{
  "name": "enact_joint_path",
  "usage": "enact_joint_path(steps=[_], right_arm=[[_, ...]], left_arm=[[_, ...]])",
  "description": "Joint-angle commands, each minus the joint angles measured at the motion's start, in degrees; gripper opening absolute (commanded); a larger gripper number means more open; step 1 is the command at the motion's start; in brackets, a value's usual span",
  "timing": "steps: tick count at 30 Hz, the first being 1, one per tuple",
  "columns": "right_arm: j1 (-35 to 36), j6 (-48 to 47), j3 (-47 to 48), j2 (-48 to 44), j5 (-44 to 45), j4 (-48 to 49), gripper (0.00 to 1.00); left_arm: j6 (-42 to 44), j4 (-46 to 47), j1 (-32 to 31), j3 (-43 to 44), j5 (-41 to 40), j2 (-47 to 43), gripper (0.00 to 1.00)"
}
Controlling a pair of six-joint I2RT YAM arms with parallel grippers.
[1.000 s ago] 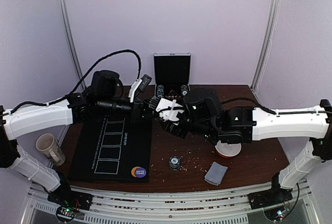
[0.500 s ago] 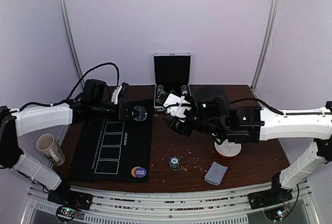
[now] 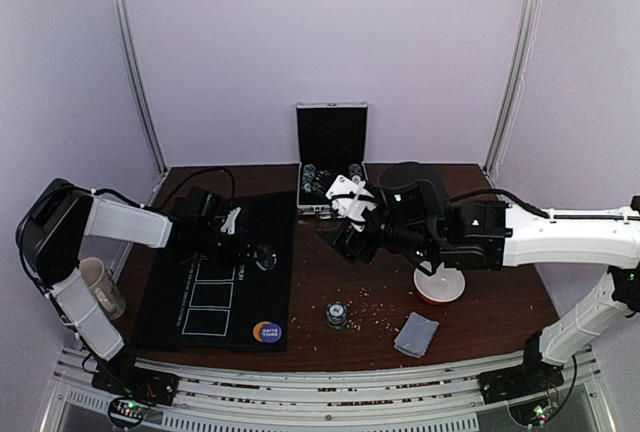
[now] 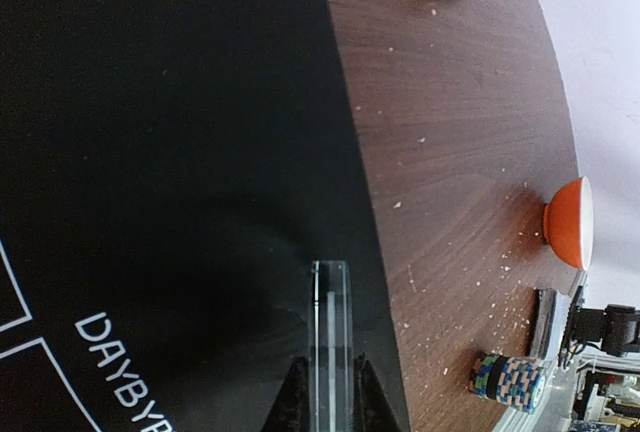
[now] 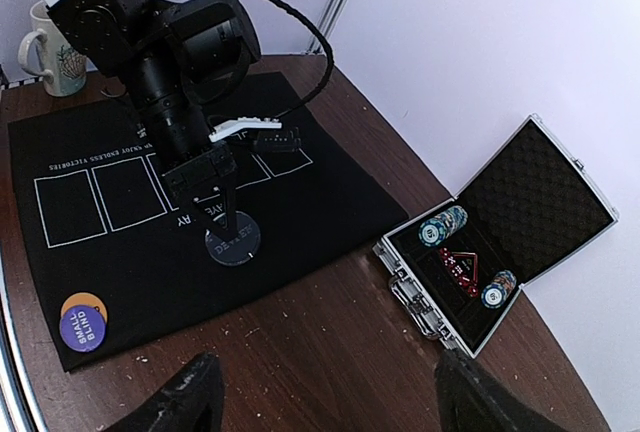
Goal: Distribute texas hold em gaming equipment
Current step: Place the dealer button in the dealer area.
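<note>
Dealer button [image 5: 232, 242] — likely light, stiff, slick clear disc — sat pinched across its faces in my left gripper [image 4: 329, 397]; my right gripper [image 5: 335, 402] gaped, empty.

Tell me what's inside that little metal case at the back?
The open case holds two blue-and-white chip stacks with small red pieces between them. Its near wall hides whatever lies lower in the tray.
</note>
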Motion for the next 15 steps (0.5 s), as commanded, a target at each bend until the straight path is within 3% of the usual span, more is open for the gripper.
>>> enact_joint_path(steps=[1, 2, 6, 10, 15], right_arm=[[-0.2, 1.0, 0.4, 0.6, -0.7, -1.5, 0.75], [-0.2, 0.9, 0.4, 0.7, -0.7, -1.6, 0.76], [-0.2, 0.8, 0.6, 0.7, -0.7, -1.6, 0.78], [-0.2, 0.8, 1.2, 0.7, -1.1, -2.3, 0.80], [-0.2, 0.7, 1.5, 0.7, -1.0, -2.5, 0.81]], left_arm=[[-1.1, 3.2, 0.9, -1.0, -0.6, 0.7, 0.00], [-0.9, 2.6, 1.0, -0.9, -0.7, 0.8, 0.02], [3.0, -5.1, 1.0, 2.0, -7.3, 1.4, 0.40], [8.4, -14.5, 0.9, 6.4, -16.1, 0.3, 0.68], [14.2, -22.2, -1.4, 10.3, -22.5, -3.0, 0.88]])
